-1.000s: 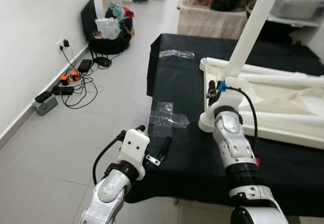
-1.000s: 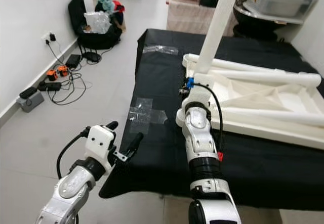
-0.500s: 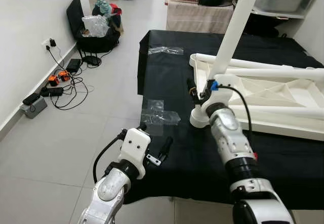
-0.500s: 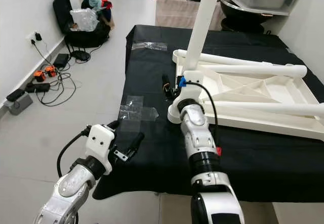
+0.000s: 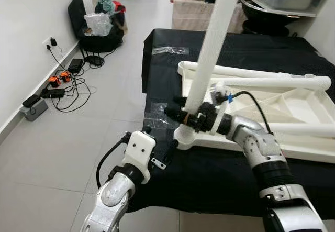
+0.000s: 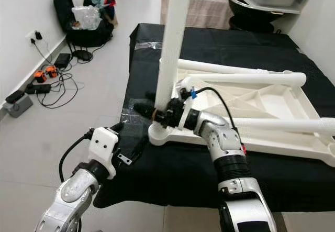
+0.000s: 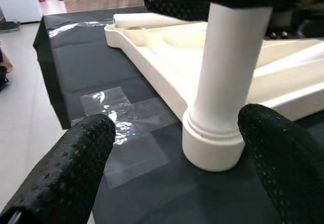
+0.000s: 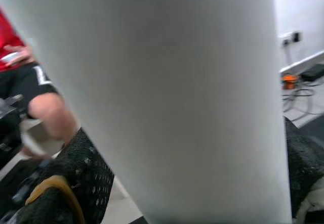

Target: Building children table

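Note:
A white children's table top (image 5: 293,103) lies upside down on a black cloth (image 5: 220,174). One white leg (image 5: 209,48) stands upright in the socket (image 5: 183,137) at its near left corner. My right gripper (image 5: 184,117) reaches in from the right and is shut on this leg just above the socket; the right wrist view has the leg (image 8: 167,92) between both fingers (image 8: 86,168). My left gripper (image 5: 159,142) hovers open at the cloth's near edge, pointing at the socket (image 7: 212,143), fingers (image 7: 76,158) wide apart. Three more legs (image 5: 272,80) lie across the top.
Clear plastic sheets lie on the cloth beside the socket (image 5: 157,119) and at the far edge (image 5: 170,50). Cables and chargers (image 5: 57,85) trail along the left wall, with a black bag (image 5: 99,30) beyond. Tiled floor (image 5: 63,158) opens on the left. A person's leg (image 8: 48,118) appears behind.
The camera has shifted. My right arm has swung round from the near side of the socket to the leg's right, and its fingers now wrap the leg. The left gripper has hardly moved.

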Motion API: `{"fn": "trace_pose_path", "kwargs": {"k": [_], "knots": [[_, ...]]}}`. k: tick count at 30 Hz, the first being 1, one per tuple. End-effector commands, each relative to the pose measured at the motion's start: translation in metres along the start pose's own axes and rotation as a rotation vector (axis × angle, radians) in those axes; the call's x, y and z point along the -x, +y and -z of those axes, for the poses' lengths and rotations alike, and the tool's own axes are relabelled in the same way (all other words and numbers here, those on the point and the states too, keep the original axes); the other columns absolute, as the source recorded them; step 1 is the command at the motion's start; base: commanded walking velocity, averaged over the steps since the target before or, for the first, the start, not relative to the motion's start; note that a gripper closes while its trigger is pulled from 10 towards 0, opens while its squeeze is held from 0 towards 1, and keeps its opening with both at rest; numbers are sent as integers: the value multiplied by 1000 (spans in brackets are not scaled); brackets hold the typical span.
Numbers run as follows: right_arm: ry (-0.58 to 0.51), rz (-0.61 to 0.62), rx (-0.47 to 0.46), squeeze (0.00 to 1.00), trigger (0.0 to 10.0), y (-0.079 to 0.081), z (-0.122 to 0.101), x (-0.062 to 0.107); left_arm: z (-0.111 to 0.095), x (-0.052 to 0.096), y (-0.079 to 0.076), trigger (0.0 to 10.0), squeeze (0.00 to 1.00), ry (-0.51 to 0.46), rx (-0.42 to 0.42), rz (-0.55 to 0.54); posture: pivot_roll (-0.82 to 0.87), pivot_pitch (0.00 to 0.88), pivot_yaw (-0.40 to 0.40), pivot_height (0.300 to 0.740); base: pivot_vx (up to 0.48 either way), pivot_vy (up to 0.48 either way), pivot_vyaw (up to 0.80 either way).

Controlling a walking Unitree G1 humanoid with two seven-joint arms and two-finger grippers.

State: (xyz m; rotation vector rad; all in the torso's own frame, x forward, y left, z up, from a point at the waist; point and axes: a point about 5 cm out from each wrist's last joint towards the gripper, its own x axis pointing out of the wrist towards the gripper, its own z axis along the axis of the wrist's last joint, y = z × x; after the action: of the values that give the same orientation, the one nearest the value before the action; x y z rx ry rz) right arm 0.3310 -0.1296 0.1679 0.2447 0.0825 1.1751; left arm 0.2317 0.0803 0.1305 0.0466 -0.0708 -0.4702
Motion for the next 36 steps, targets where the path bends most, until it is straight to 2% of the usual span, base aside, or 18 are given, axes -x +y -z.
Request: {"fn": "trace_pose_path", "kwargs": {"k": [1,4,5,8,9,10,14,15,17,19,20,21,25,26,28,30,31,36], "knots": [[25,-61,-12,0,10000,5,7,-2,4,1,-2,10000,0,18,7,4,53,11,-83,740,0,0,0],[27,-56,1,0,10000,5,7,-5,4,1,-2,10000,0,18,7,4,54,11,-83,740,0,0,0],[-22,-12,17,0,0,2,2,-13,4,1,-2,10000,0,18,7,4,56,12,-83,740,0,0,0],[-40,44,28,0,0,-2,0,-17,4,1,-2,10000,0,18,7,4,54,11,-82,740,0,0,0],[-55,160,43,0,0,-11,-2,-19,4,1,-2,10000,0,19,7,4,52,9,-82,740,0,0,0],[-55,160,43,0,0,-11,-2,-19,4,1,-2,10000,0,19,7,4,52,9,-82,740,0,0,0],[-105,690,102,0,0,-45,-10,-8,4,1,-2,10000,0,19,7,5,51,7,-84,740,0,0,0],[-105,690,102,0,0,-45,-10,-8,4,1,-2,10000,0,19,7,5,51,7,-84,740,0,0,0],[-91,1005,156,0,0,-58,-11,9,4,0,-2,10000,0,18,7,5,51,7,-84,740,0,0,0],[-91,1005,156,0,0,-58,-11,9,4,0,-2,10000,0,18,7,5,51,7,-84,740,0,0,0],[-85,1302,184,0,0,-61,-9,31,4,0,-2,10000,0,18,6,5,52,2,-89,740,0,0,0],[-89,1392,184,0,0,-60,-8,38,5,0,-3,10000,0,18,6,5,52,2,-89,740,0,0,0],[-91,1464,169,0,0,-57,-6,43,4,0,-3,10000,0,18,6,5,52,1,-88,740,0,0,0],[-102,1459,126,0,10000,-53,0,35,5,0,-3,10000,0,18,7,5,53,0,-92,740,0,0,0],[-102,1459,126,0,10000,-53,0,35,5,0,-3,10000,0,18,7,5,53,0,-92,740,0,0,0],[-126,1391,120,0,10000,-50,-1,21,5,1,-4,10000,0,18,8,5,50,0,-91,740,0,0,0],[-160,1343,132,1000,10000,-49,-4,14,5,1,-4,10000,0,18,8,6,51,0,-92,740,0,0,0],[-212,1278,182,984,10000,-48,-11,8,5,1,-4,10000,0,18,7,5,52,0,-93,740,0,0,0]]}}
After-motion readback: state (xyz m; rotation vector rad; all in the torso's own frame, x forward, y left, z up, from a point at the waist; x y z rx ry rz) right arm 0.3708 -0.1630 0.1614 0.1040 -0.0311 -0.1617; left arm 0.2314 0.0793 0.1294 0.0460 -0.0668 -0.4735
